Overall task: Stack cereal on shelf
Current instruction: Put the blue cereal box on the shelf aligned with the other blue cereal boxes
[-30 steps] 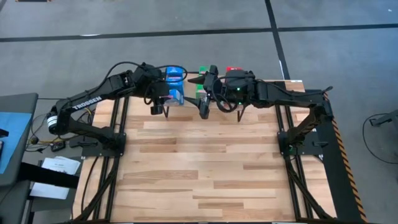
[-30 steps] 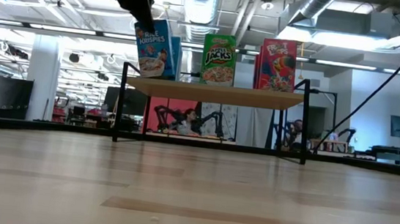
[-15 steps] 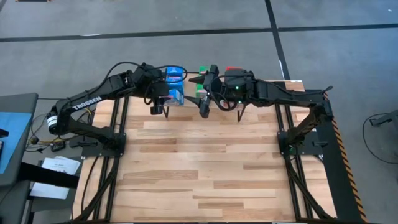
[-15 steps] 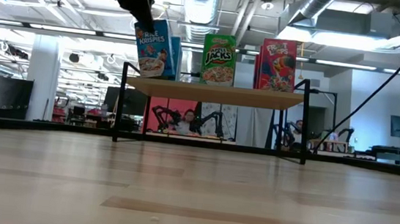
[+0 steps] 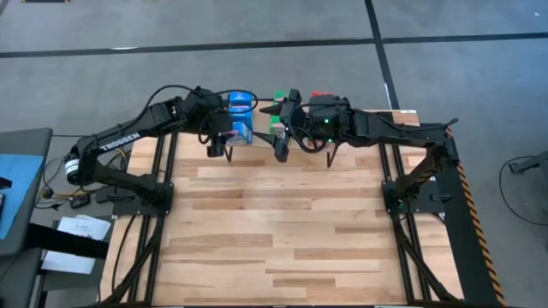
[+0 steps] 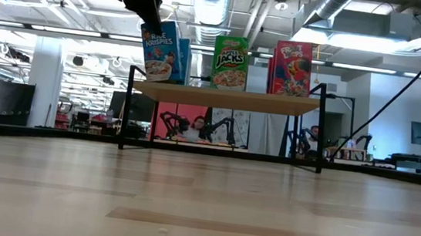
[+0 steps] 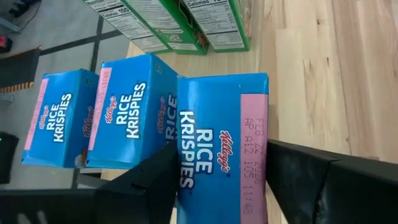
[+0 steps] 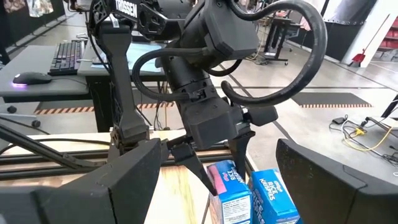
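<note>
The shelf [image 6: 228, 98] stands at the table's far edge. On its plank stand blue cereal boxes [image 7: 127, 112], green ones [image 6: 230, 62] and red ones [image 6: 293, 68], upright in rows. My left gripper [image 7: 221, 171] reaches down from the left over the nearest blue box [image 7: 221, 130], whose bottom is on the plank at the shelf's left end [image 6: 161, 51]. My right gripper [image 8: 214, 168] hovers open above the middle of the shelf [image 5: 276, 130], pointing toward the left arm, with nothing between its fingers. My left gripper has the nearest blue box by its top end [image 7: 186, 168], one finger [image 7: 149, 186] on each of two opposite faces. The fingers slant down from the table's near left. The box stands on the shelf plank, leaning a little.
The wide wooden tabletop [image 5: 291, 231] stretches in front of the shelf. The shelf's black legs [image 6: 126, 110] stand at its ends. A grey side desk [image 5: 17, 171] lies beyond the table's left edge.
</note>
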`<state>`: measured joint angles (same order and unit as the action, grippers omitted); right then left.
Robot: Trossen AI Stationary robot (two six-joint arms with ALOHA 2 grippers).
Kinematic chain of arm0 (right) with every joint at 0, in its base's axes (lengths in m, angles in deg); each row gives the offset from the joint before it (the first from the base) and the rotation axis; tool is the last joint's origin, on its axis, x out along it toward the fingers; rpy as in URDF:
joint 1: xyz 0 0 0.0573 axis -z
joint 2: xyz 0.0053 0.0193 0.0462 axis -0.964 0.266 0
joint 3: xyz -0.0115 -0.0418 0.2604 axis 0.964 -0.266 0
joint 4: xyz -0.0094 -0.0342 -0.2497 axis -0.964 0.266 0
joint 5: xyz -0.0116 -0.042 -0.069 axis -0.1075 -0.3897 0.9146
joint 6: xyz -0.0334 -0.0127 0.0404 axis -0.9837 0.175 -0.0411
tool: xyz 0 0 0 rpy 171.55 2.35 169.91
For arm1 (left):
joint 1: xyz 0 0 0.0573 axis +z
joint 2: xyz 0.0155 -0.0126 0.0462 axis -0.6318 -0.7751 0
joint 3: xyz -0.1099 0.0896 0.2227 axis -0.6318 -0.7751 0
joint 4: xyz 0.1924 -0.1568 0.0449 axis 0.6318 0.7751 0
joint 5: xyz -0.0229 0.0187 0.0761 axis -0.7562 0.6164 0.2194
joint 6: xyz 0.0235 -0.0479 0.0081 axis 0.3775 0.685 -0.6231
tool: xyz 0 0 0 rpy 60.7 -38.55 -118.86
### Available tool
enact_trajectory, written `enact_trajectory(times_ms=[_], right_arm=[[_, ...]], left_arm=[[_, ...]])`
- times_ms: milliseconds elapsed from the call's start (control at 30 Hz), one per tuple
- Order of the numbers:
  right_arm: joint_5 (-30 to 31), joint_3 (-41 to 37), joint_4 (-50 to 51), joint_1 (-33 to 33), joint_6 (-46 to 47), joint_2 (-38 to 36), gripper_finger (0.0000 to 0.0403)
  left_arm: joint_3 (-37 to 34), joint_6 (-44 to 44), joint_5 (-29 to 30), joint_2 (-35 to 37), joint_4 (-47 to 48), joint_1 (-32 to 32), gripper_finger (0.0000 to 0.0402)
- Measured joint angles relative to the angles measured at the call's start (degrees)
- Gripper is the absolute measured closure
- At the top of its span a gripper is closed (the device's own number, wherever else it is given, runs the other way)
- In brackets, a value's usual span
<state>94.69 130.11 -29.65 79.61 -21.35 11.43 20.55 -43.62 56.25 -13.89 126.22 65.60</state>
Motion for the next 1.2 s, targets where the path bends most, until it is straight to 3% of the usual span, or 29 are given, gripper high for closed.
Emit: enact_trajectory(times_ms=[267,500,767,1200], right_arm=[[0.00,0.00,-0.01,0.00,0.00,0.02,0.0062],[-0.02,0.00,-0.01,0.00,0.00,0.02,0.0062],[-0.06,0.00,0.13,0.00,0.00,0.02,0.0062],[-0.10,0.00,1.29,0.00,0.01,0.04,0.0062]], left_arm=[[-0.02,0.96,4.03,0.00,0.02,0.00,0.0166],[-0.02,4.74,4.33,0.00,0.02,0.00,0.0163],[-0.02,8.08,11.33,0.14,0.28,0.00,0.0163],[-0.04,9.46,9.49,0.26,0.83,-1.71,0.0163]])
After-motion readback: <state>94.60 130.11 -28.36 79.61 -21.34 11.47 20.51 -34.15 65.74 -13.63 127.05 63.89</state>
